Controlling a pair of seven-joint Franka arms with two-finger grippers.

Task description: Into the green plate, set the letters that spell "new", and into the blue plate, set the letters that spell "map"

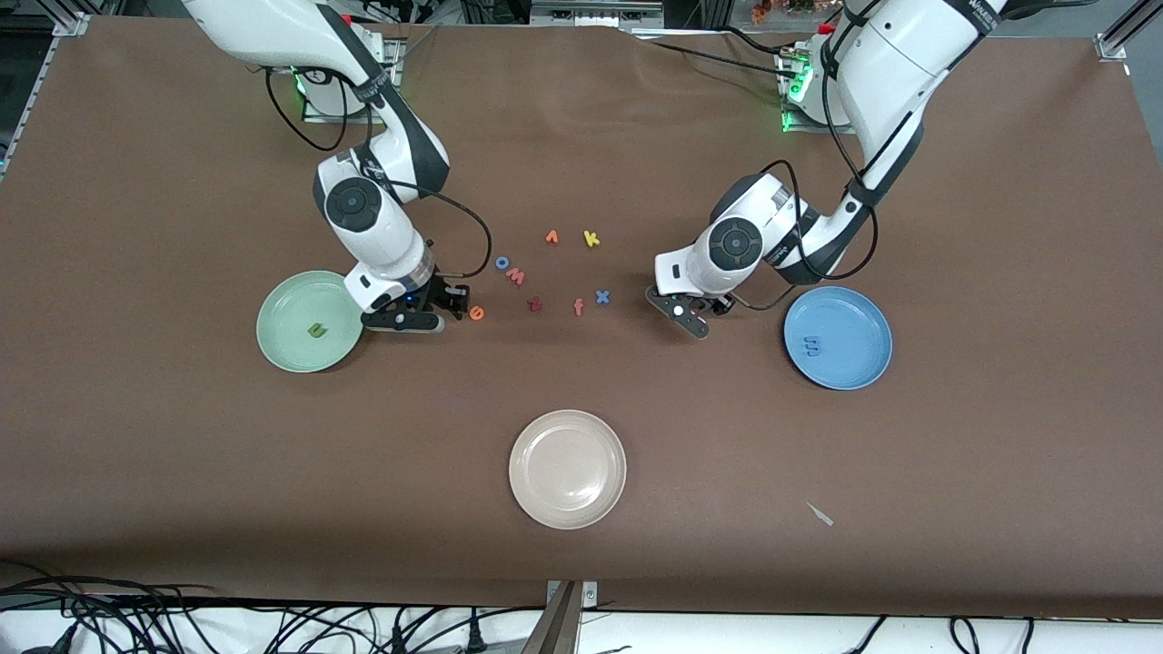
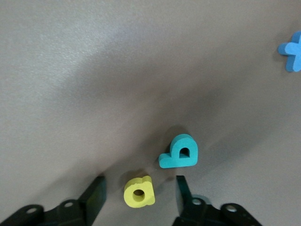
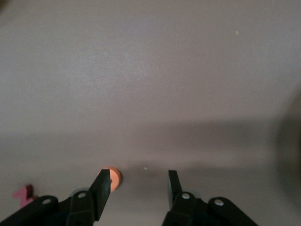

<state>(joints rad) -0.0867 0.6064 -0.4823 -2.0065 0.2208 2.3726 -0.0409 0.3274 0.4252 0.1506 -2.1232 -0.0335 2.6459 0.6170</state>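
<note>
the left gripper (image 1: pixel 688 318) is low over the desk (image 1: pixel 999 500), toward the left arm's end of the letter cluster and beside the blue plate (image 1: pixel 863 363). its fingers (image 2: pixel 94 197) stand part open around the yellow a (image 2: pixel 139 191), which lies on the desk between them, not yet gripped. the teal p (image 2: pixel 179 151) lies just beside the a. the blue m (image 1: pixel 812 345) is in the blue plate.

the right gripper (image 1: pixel 427 316) is low over the desk, just beside the green plate (image 1: pixel 277 350). its fingers (image 3: pixel 101 193) are part open and hold nothing; the orange e (image 1: pixel 476 312) lies on the desk below them, partly hidden by one finger. the green n (image 1: pixel 315 330) sits in the green plate. the pinkish-red w (image 1: pixel 515 275) lies on the desk, farther from the front camera than the e.
</note>
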